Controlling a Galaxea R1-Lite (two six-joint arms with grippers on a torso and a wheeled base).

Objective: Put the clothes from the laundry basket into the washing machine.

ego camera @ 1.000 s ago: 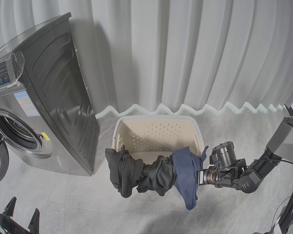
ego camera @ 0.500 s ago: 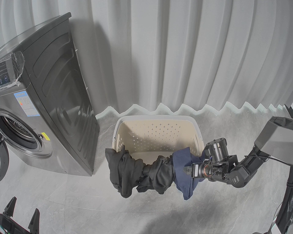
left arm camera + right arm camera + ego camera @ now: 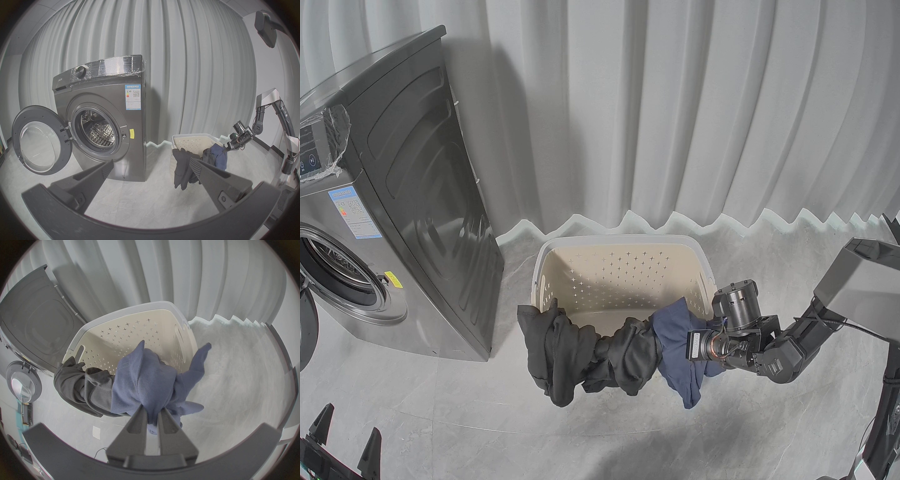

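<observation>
pinching dark blue cloth garment (image 3: 147, 380), right gripper (image 3: 152, 410) clamped narrow, at beige plastic laundry basket (image 3: 625, 239) rim; next lift clear, carry to grey washing machine (image 3: 134, 140) drum.

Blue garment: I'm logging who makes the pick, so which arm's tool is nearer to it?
Right. The right tool is shut on the blue garment at the near rim of the basket; the left tool sits open, far off, before the washing machine.

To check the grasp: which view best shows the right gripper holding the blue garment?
The right wrist view: the right gripper is shut on the blue garment, close up. In the head view cloth hides the grip; in the left wrist view it is far off, tiny.
</observation>
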